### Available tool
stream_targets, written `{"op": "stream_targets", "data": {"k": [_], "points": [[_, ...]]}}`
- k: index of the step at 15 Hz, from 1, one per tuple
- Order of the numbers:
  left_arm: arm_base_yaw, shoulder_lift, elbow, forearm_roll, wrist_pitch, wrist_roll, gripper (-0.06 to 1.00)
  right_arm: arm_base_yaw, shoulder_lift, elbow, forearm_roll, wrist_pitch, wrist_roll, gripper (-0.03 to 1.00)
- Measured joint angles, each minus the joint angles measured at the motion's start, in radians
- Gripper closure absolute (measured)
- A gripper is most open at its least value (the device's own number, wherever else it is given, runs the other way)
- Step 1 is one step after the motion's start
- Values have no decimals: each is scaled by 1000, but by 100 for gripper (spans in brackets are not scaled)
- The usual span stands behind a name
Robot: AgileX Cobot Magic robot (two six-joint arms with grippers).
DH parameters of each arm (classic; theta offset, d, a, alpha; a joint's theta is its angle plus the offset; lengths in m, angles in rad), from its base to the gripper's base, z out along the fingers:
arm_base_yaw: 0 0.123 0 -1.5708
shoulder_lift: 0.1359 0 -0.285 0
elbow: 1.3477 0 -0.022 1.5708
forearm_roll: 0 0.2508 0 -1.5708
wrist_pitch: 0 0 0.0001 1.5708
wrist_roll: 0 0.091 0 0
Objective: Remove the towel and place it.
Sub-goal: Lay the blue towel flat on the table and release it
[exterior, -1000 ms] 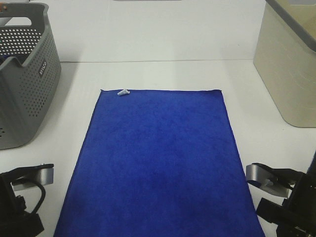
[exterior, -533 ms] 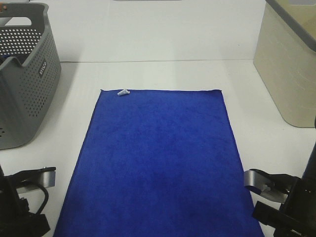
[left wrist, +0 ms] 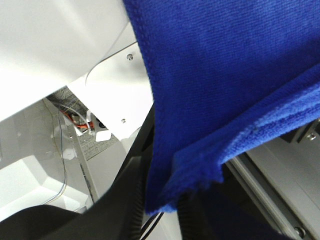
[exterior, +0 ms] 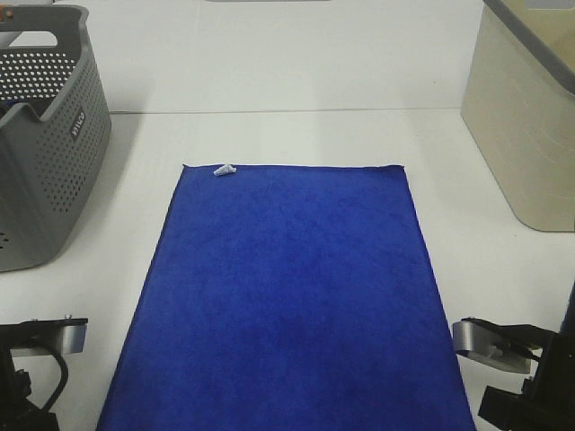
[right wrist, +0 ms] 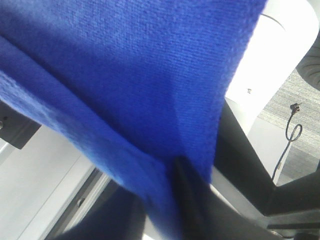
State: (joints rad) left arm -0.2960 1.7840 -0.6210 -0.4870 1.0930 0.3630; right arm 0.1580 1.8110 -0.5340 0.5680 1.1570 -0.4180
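Blue towel (exterior: 287, 296) lies flat on the white table (exterior: 269, 135), its near corners draped over the left gripper (left wrist: 131, 200) and right gripper (right wrist: 187, 200); their jaw opening cannot be told.

Bright even light, soft faint shadows, wrist views blurred up close

the left arm (exterior: 27, 391), sitting just left of the towel (exterior: 287, 287), is showing as a matte black body carrying a flat silver-grey metal block (exterior: 70, 337) on top, with a thin black cable (exterior: 61, 373) looping just under it. the right arm (exterior: 539, 400), sitting just right of the towel, is wearing the same black shell and a rounded silver-grey plate (exterior: 490, 346). in the wrist views, a smooth black curved finger (left wrist: 120, 200) and a narrower black finger edge (right wrist: 184, 197) are showing against the towel.
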Motion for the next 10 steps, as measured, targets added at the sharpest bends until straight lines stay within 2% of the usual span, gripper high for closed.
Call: {"op": "stream_targets", "data": {"k": [1, 3, 5, 7, 10], "points": [[0, 0, 2, 16, 3, 0, 66, 0, 0, 3, -9, -1, -1, 67], [5, 0, 3, 12, 5, -1, 49, -2, 0, 6, -4, -7, -1, 51], [5, 0, 3, -29, 14, 0, 35, -2, 0, 6, -1, -9, -1, 37], [5, -5, -3, -65, 50, 12, 31, -2, 0, 6, -1, -9, -1, 30], [5, -46, -66, -69, 78, 16, 30, -2, 0, -29, -1, 5, -1, 28]]}}
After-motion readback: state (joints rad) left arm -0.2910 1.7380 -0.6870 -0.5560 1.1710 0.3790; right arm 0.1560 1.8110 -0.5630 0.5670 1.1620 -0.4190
